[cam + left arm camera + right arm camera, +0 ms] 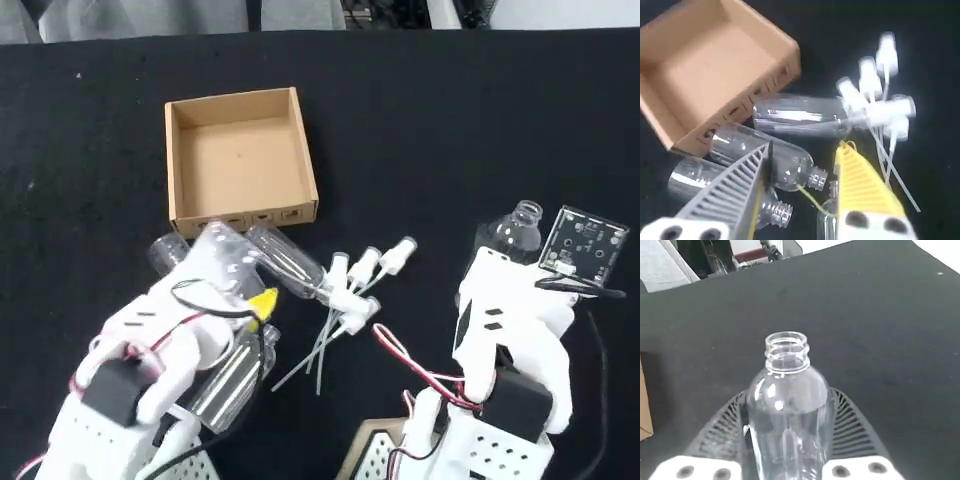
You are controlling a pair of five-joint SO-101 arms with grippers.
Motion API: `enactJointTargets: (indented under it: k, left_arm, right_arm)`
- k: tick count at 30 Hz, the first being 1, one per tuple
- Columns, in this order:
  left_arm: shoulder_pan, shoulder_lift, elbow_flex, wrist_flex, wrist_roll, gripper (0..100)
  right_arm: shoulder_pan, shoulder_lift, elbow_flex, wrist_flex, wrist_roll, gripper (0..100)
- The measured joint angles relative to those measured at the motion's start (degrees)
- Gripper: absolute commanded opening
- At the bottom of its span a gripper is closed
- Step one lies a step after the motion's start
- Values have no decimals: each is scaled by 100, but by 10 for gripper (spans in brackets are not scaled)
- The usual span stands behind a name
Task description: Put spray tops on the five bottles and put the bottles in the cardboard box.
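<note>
With the right gripper (787,397) clamped on an open bottle (512,232) at the frame's right, the left gripper (804,150), jaws apart near the spray tops (358,280) at centre, should, I think, grasp one by its head.

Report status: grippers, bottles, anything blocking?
Left gripper open over lying bottles. Right gripper shut on uncapped bottle. Cardboard box empty, spray tops loose nearby. Nothing blocking box.
</note>
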Motion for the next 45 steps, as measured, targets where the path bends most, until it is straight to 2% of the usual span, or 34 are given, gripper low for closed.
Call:
enactJointTargets:
  k: [6, 11, 18, 26, 33, 41, 45]
  left_arm:
    - [246, 1213, -519, -193, -167, 210]
    - [246, 2224, -976, -193, -167, 347]
    - [316, 3297, -1495, -193, -299, 345]
    - [914, 4316, -1952, -457, -642, 345]
    - [967, 5231, -1978, -1081, -905, 345]
    - [1196, 5925, -2479, -1116, -1073, 345]
    - [1424, 6365, -2813, -1116, -1389, 345]
  right_arm:
    - [0, 0, 0, 0, -18, 21]
    - [0, 0, 0, 0, -18, 21]
    - [0, 0, 0, 0, -18, 21]
    - [501, 0, 0, -62, -18, 21]
    - [519, 0, 0, -141, -18, 21]
    - [519, 0, 0, -141, -18, 21]
    - [519, 0, 0, -141, -26, 21]
